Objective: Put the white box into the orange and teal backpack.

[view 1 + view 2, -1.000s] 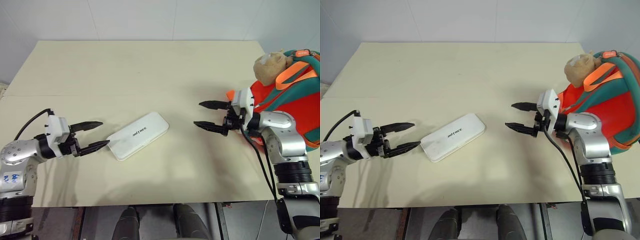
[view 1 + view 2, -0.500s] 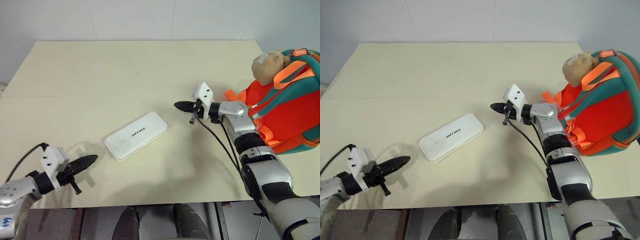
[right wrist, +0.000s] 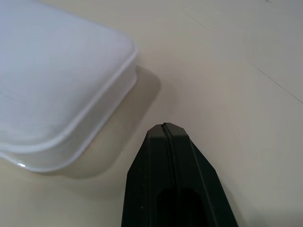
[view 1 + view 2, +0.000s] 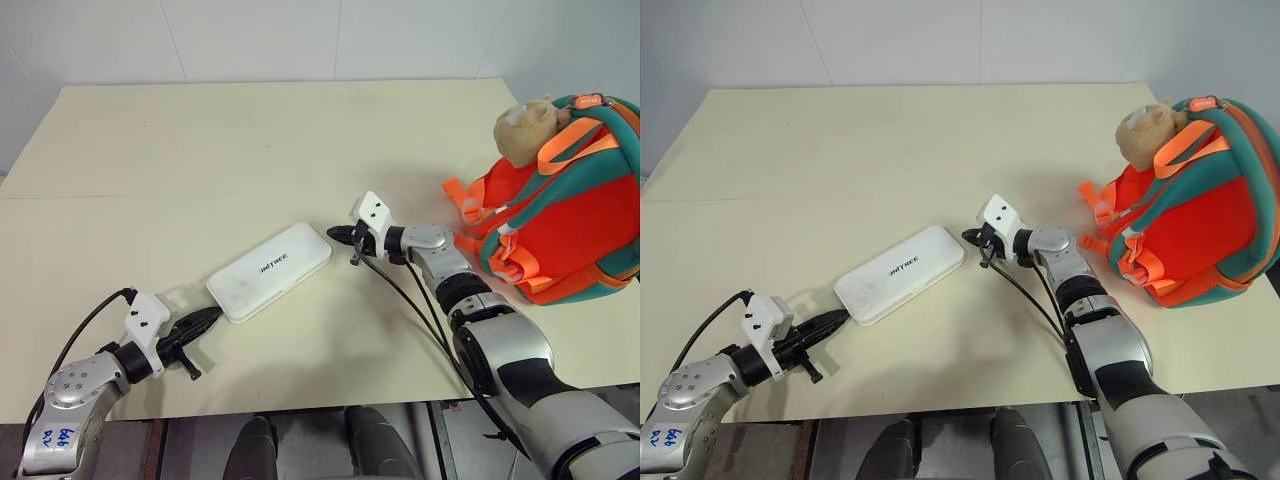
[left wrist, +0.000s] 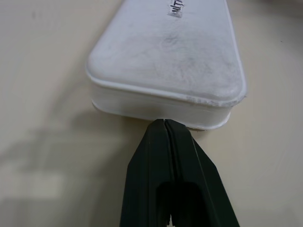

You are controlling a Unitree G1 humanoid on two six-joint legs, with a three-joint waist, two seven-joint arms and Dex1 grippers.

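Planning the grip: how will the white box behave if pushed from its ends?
The white box looks like rigid moulded plastic, so it probably won't flex. Lying flat on the smooth table, it likely slides, not tips. Rounded corners may make it swivel.

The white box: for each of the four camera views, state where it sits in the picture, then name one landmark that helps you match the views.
Left eye view: the white box lies left of centre on the table.
Right eye view: left of centre, lower half.
Left wrist view: upper half, one end just past the shut fingertips.
Right wrist view: upper left corner.
Shared landmark: the box's rounded corners.
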